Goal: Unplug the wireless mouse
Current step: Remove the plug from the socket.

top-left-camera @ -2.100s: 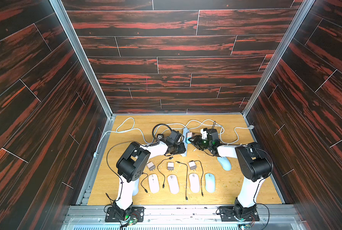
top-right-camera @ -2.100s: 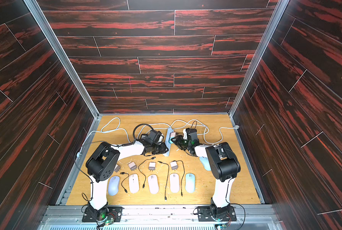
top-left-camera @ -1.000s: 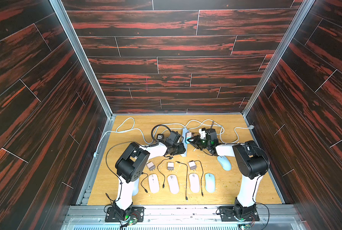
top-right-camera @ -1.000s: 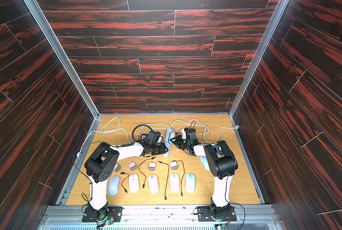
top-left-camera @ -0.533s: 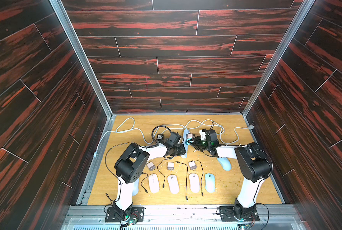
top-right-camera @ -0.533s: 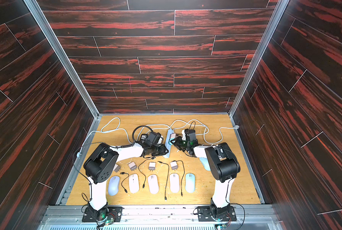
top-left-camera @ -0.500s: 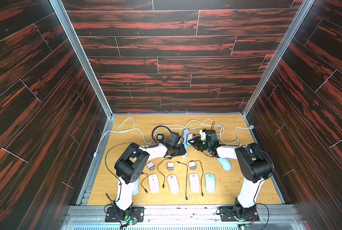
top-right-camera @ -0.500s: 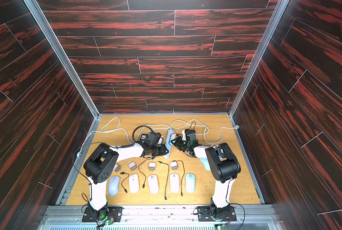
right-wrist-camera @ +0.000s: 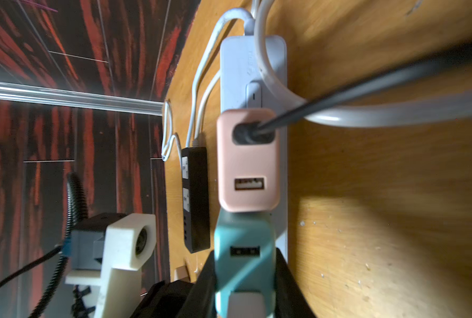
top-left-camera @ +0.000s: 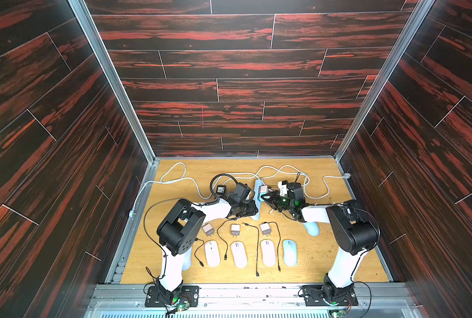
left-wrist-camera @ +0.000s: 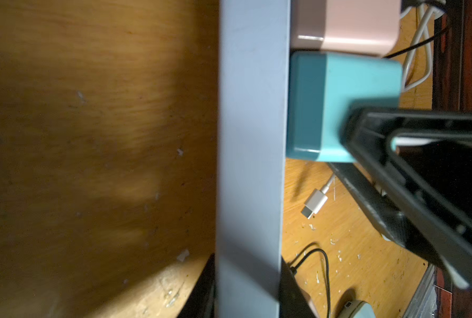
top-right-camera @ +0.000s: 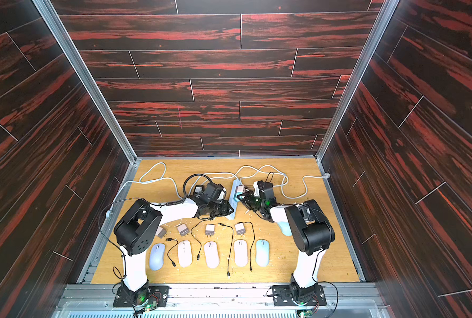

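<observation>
Clamping teal charger [right-wrist-camera: 244, 239], strip [right-wrist-camera: 237, 63] lettering unreadable

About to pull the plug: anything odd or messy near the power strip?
Only pale flecks, like crumbs or chips, scattered on the table beside the power strip. The teal charger in the right gripper sits straight.

Five pale mice [top-right-camera: 211, 254] in a row at 6 o'clock, four loose chargers [top-right-camera: 209, 229] just beyond them, black cables [top-left-camera: 257, 253] trailing between, black socket block [right-wrist-camera: 196, 198] toward 11 o'clock, pink charger [right-wrist-camera: 248, 165] with black lead, pale crumbs [right-wrist-camera: 366, 265] on plywood floor [top-left-camera: 339, 264], red-black plank walls [top-left-camera: 229, 68]
</observation>
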Action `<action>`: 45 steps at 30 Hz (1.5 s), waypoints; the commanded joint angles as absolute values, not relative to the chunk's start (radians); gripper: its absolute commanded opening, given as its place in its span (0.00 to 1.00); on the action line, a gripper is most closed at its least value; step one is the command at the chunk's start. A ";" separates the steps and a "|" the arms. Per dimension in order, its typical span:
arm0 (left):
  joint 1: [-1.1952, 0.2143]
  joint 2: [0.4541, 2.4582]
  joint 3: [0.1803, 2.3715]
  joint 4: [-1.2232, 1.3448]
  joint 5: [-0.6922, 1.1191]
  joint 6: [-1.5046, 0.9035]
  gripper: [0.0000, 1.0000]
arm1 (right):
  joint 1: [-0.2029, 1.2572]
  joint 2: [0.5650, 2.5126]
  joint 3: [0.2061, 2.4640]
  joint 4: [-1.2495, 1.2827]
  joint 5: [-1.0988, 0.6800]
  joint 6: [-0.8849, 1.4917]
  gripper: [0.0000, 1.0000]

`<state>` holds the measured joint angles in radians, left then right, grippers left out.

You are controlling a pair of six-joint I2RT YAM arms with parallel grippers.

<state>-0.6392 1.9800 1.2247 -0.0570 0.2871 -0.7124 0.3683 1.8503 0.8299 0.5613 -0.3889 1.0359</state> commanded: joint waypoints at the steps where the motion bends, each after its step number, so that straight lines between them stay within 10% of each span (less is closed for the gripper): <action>1: -0.585 1.989 1.205 -0.149 0.114 -0.785 0.00 | 0.376 1.812 0.862 0.532 -0.407 1.058 0.00; 16: -0.583 2.012 1.226 -0.156 0.113 -0.803 0.00 | 0.389 1.722 0.890 0.265 -0.250 0.976 0.00; 23: -0.582 2.016 1.235 -0.165 0.113 -0.800 0.00 | 0.377 1.771 0.829 0.633 -0.489 1.062 0.00; 29: -0.581 2.019 1.240 -0.167 0.110 -0.801 0.00 | 0.389 1.717 0.907 0.233 -0.248 0.964 0.00; 35: -0.580 2.025 1.236 -0.166 0.109 -0.801 0.00 | 0.388 1.741 0.847 0.497 -0.455 0.996 0.00; 40: -0.580 2.020 1.231 -0.165 0.104 -0.804 0.00 | 0.396 1.721 0.884 0.208 -0.233 0.977 0.00; 45: -0.579 2.021 1.228 -0.166 0.104 -0.804 0.00 | 0.387 1.732 0.823 0.524 -0.462 0.997 0.00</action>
